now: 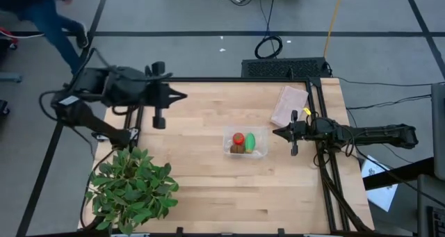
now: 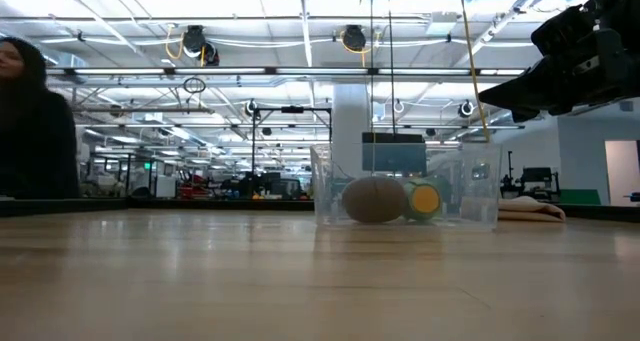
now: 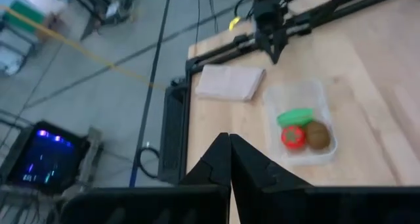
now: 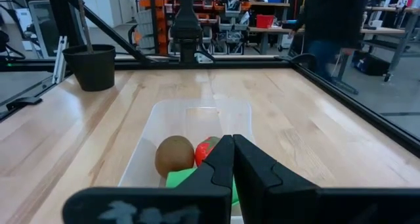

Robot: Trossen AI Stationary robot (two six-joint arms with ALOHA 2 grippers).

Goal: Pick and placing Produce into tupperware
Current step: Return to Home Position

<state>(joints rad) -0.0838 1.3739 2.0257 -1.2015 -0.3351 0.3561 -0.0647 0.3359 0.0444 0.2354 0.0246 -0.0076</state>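
The clear tupperware (image 1: 244, 143) stands on the table right of centre and holds all three pieces: the brown kiwi (image 1: 237, 149), the red tomato (image 1: 238, 138) and the green oblong piece (image 1: 250, 141). In the right wrist view the kiwi (image 4: 174, 156) and tomato (image 4: 206, 149) lie just beyond my fingers. My right gripper (image 1: 275, 133) is shut and hovers just right of the container. My left gripper (image 1: 183, 95) is shut, raised near the far left of the table, away from the container (image 3: 300, 123).
A large leafy plant (image 1: 131, 188) in a dark pot fills the near left corner. A pinkish-tan flat packet (image 1: 289, 105) lies just beyond the container, a little to its right. A person (image 1: 49, 14) walks on the floor beyond the far left corner. Bare wood lies between plant and container.
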